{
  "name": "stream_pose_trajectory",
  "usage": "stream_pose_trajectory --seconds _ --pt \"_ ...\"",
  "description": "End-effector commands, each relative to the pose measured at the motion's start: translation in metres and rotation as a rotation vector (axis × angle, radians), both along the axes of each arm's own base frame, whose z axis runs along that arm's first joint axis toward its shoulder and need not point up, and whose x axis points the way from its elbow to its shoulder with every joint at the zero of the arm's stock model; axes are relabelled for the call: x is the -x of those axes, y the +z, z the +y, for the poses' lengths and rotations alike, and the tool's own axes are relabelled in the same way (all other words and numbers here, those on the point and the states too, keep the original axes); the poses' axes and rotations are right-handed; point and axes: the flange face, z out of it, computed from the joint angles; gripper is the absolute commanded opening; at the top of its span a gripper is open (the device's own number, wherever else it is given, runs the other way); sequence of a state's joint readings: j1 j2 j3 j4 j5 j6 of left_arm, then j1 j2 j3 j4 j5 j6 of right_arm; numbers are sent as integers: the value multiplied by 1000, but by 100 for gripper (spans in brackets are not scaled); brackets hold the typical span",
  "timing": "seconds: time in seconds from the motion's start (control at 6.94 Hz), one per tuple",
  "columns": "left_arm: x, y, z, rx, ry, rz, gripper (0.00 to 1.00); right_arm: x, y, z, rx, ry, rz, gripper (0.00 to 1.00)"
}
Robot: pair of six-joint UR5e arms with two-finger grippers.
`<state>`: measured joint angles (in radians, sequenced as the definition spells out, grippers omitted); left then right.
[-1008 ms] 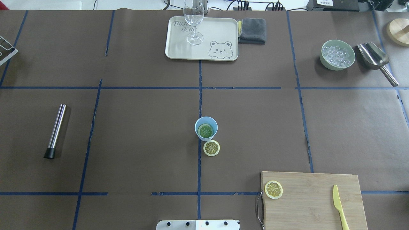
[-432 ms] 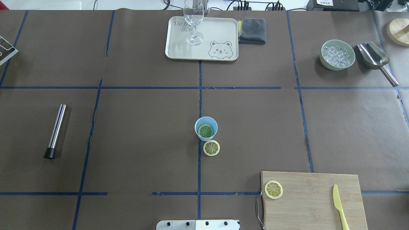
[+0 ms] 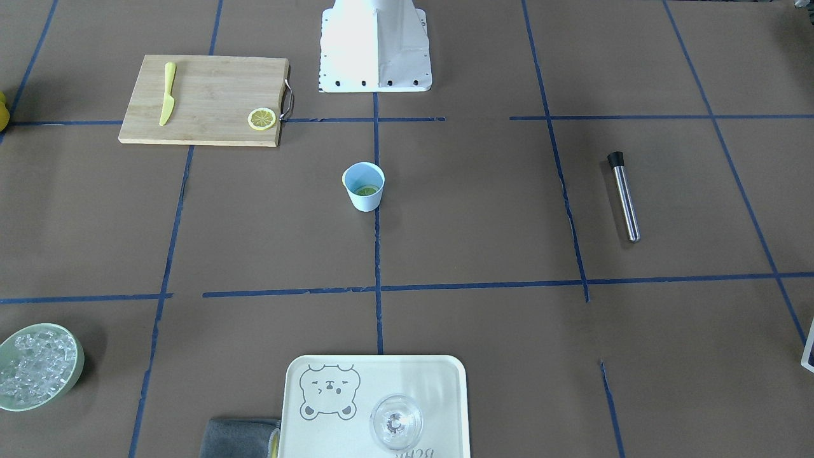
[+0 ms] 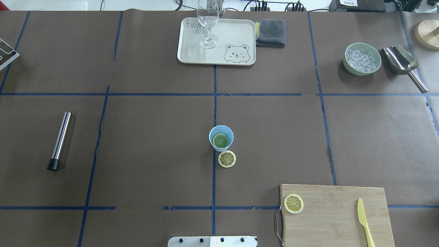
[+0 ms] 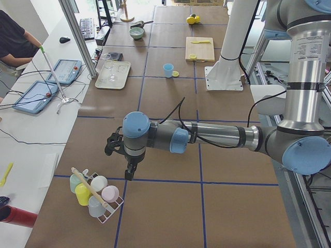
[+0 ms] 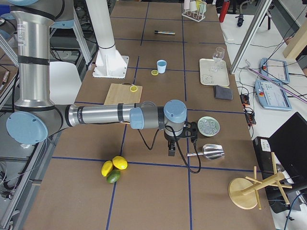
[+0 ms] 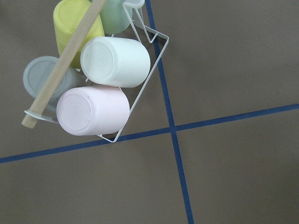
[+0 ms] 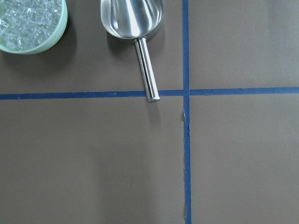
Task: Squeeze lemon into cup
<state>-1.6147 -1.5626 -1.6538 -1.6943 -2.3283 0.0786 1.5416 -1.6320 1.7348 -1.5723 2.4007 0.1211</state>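
The cup stood upright near the middle of the bench, on a blue tape line. A lemon slice lay flat in its bottom. A second slice lay on the bench just beside the cup, on the robot's side. A third slice lay on the board, at the corner by its metal handle and well apart from the knife on the same board. At the far edge a glass stood on a tray, and a rod lay alone on the robot's left.

The left tool hung pointing down at the left end of the bench, just beside a wire rack of cups. It showed only from the side, so whether it was wide or narrow could not be told. The right tool hung pointing down at the other end, near the bowl of ice and the scoop. Its opening could not be told either. Both tools were well apart from the cup.
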Motion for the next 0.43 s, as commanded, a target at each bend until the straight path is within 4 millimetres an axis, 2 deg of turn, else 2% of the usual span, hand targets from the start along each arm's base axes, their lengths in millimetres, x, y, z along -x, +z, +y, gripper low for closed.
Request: stream_pose_trajectory --seconds 0.0,0.29 --pt "0 2 0 1 2 0 100 0 0 0 0 0 0 100" --pt "0 2 2 0 0 -1 100 0 1 0 2 0 0 100"
